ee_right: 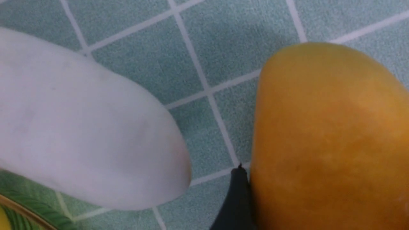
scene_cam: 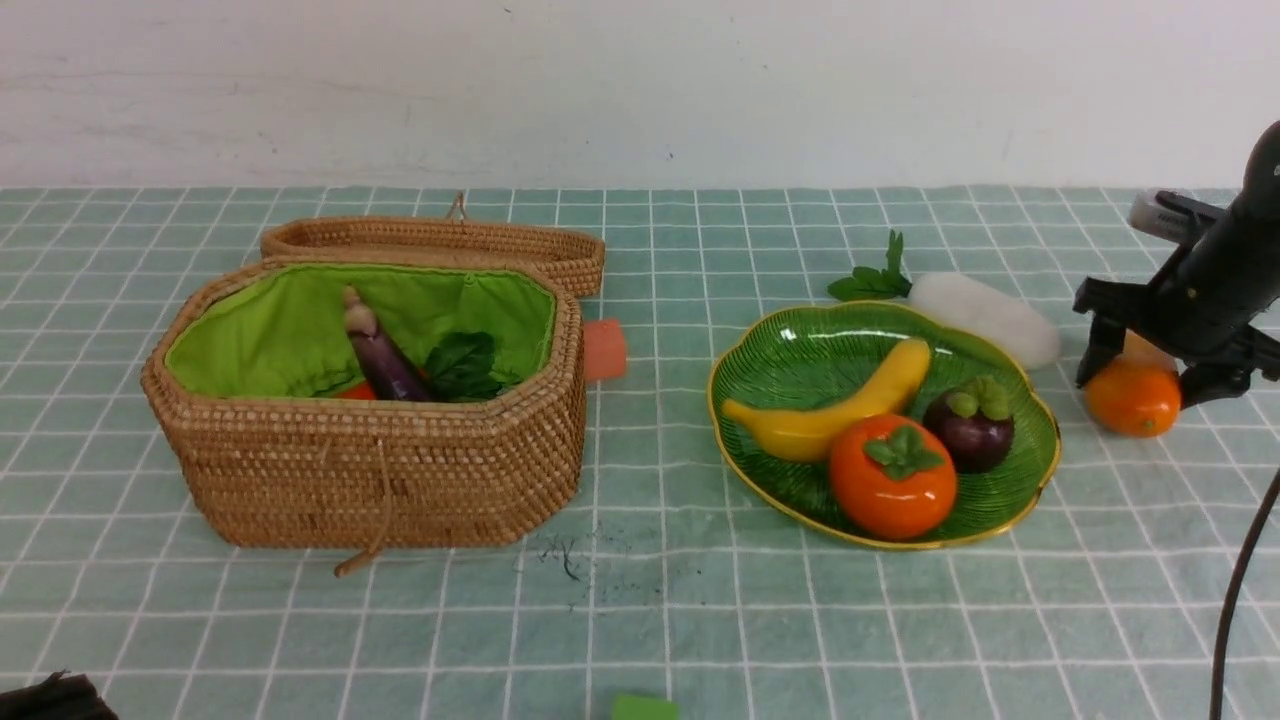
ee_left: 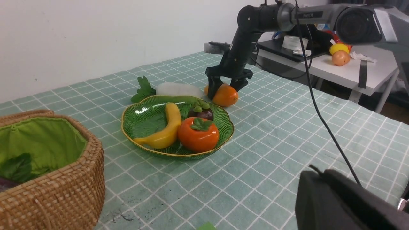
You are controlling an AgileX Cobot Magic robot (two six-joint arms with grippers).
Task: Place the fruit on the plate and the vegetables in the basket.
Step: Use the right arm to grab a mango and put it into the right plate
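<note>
Matte black right arm (scene_cam: 1225,270) at 3 o'clock, angular black right gripper (scene_cam: 1140,388), thin dark cable (scene_cam: 1240,590) at 4 o'clock.

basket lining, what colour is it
Bright green: the lining of the tan wicker basket, clearest in the front view.

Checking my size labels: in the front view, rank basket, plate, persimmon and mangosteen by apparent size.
Largest to smallest:
1. basket
2. plate
3. persimmon
4. mangosteen
The persimmon sits slightly nearer the camera, so its lead over the mangosteen is not certain.
</note>
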